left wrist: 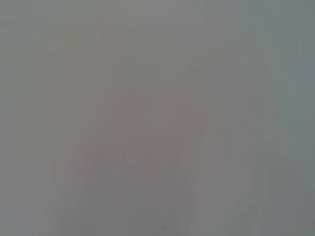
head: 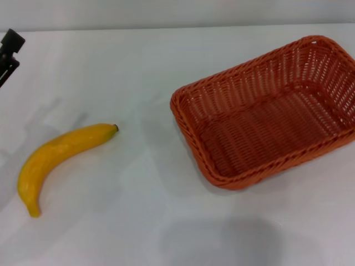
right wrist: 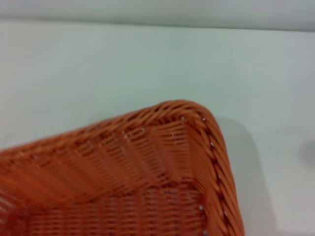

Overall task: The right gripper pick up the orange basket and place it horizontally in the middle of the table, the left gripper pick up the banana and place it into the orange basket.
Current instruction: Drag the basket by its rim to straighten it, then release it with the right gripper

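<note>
The yellow banana [head: 55, 155] lies on the white table [head: 122, 72] at the left, its dark stem tip pointing toward the middle. The orange basket [head: 238, 183] rests on the table at the right, turned at an angle and with nothing in it. In the right wrist view a corner of the orange basket [right wrist: 216, 162] fills the lower part, seen close from above. A black part of my left gripper [head: 8, 49] shows at the far left edge, well behind the banana and apart from it. My right gripper is out of view. The left wrist view shows only a plain grey surface.
Bare white table [right wrist: 98, 69] lies beyond the basket's corner. The table's far edge meets a grey wall at the back. A soft shadow falls on the table near the front middle.
</note>
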Robot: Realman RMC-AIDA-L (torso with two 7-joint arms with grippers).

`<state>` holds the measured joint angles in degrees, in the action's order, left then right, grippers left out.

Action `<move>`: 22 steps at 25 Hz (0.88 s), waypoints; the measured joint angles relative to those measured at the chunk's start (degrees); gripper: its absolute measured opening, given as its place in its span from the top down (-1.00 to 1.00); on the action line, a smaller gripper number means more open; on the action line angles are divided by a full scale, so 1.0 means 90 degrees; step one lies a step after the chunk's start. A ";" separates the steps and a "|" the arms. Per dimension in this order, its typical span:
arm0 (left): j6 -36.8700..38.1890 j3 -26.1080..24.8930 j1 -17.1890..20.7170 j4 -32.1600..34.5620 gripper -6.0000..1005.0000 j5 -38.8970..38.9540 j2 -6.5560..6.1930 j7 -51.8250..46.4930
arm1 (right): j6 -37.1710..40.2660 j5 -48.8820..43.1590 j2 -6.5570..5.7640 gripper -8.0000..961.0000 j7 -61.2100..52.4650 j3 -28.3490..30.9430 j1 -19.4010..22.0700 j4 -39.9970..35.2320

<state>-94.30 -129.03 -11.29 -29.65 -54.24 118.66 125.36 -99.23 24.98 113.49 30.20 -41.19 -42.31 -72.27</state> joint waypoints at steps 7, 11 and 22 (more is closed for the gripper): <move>0.0037 -0.0010 0.0002 -0.0197 -0.61 -0.0040 -0.0024 -0.0107 | -0.0057 0.1000 0.0250 0.62 -0.0542 0.0374 0.1022 -0.0584; 0.0062 -0.0019 -0.0006 -0.0425 -0.61 -0.0112 -0.0039 -0.0264 | 0.0192 0.1865 0.0291 0.62 -0.0703 0.0426 0.1580 -0.0553; 0.0000 -0.0017 0.0067 -0.0550 -0.61 -0.0117 -0.0090 -0.0365 | 0.1754 0.3735 0.0224 0.62 -0.1100 -0.1432 0.3040 -0.0782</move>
<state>-94.29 -129.18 -10.69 -34.60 -55.30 117.85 122.08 -83.45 58.60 115.50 20.30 -54.08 -14.95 -79.31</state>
